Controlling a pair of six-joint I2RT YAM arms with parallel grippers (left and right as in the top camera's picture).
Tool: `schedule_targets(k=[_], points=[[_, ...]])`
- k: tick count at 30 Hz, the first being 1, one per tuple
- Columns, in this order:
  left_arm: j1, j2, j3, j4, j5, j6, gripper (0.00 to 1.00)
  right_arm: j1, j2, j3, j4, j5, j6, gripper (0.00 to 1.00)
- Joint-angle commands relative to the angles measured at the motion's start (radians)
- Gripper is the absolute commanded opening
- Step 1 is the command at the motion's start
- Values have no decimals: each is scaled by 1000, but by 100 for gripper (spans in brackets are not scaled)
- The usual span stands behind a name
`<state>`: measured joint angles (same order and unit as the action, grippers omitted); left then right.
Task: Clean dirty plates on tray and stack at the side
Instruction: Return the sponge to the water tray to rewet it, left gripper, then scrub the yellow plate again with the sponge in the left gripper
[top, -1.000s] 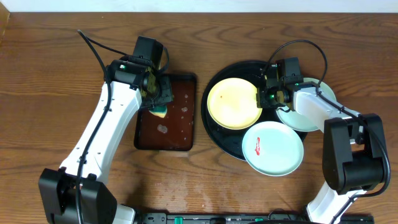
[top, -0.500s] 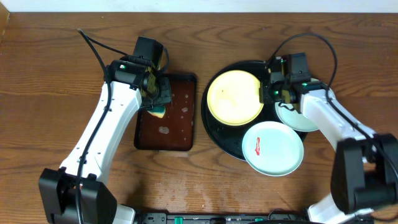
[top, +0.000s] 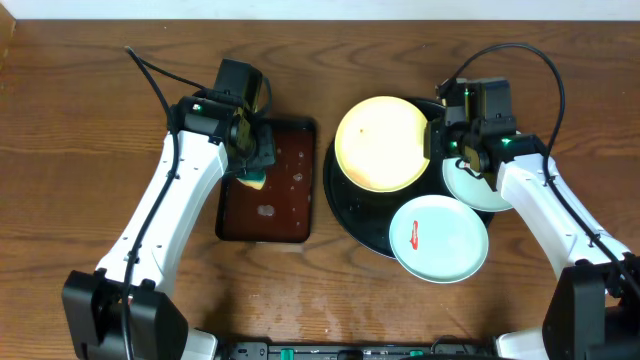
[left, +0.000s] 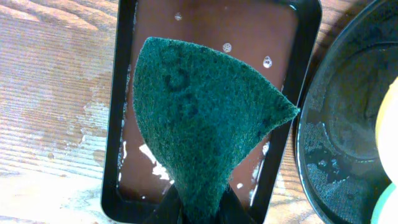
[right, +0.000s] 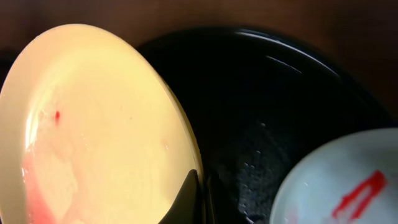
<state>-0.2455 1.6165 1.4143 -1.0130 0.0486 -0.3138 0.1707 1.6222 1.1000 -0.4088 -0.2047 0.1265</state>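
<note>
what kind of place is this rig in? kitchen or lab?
Probably a lab bench staged for dishwashing, not a kitchen: wooden table, sponge over a wet brown tray, yellow plate held over a black tray.

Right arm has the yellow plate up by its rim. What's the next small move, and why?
Probably swing the left gripper, shut on the green sponge above the brown tray, toward the yellow plate. The right gripper pinches its rim, tilted off the black tray, and red smears show on it.
</note>
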Motion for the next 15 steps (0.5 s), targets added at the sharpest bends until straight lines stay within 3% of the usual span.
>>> schedule_targets(k=[1, 15], points=[[3, -3, -3, 9, -4, 12, 8, 7, -13, 13, -23, 83, 15, 1], [-151, 20, -3, 304, 82, 2, 8, 29, 162, 5, -39, 98, 15, 1]])
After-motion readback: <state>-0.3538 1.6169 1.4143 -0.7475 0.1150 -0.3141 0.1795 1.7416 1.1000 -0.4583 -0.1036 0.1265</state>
